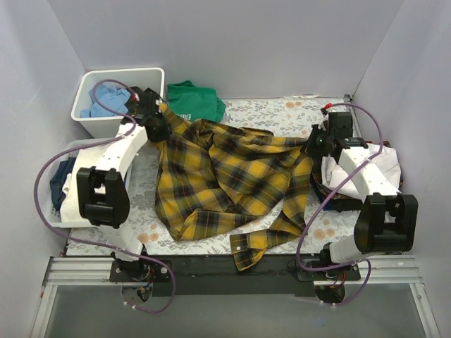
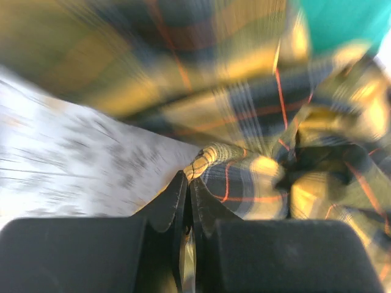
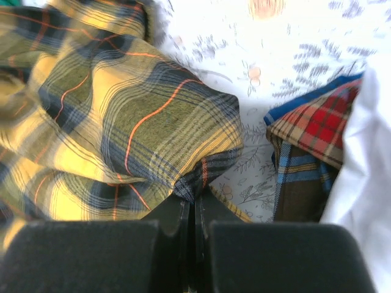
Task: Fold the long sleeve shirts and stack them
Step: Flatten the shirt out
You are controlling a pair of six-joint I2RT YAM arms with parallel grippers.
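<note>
Across the middle of the top view, the plaid shirt (image 1: 225,176) lies spread and rumpled on the floral surface (image 1: 282,113). One cuffed sleeve reaches down to the surface's bottom edge. At the shirt's upper left corner the left fingers (image 1: 161,113) are closed on the cloth. The left wrist view is blurred, yet it shows the two tips pinched together on a small fold of yellow-and-black plaid. At the shirt's right edge the right fingers (image 1: 313,143) are also clamped on it. In the right wrist view the tips meet at bottom centre with a bunched point of plaid caught between them.

Toward the right of the top view, the white shirt (image 1: 387,163) sits crumpled beneath the right arm, just beside the plaid shirt. In the right wrist view a red-and-blue checked cloth (image 3: 305,128) lies between the two, touching the white one, with a strip of floral surface showing between it and the plaid.

Near the top centre a green T-shirt (image 1: 196,100) lies beside a white bin (image 1: 120,74) in the upper left; the bin holds blue cloth (image 1: 106,102). At the left edge, a tray (image 1: 53,211) under the left arm holds dark blue and white cloth
</note>
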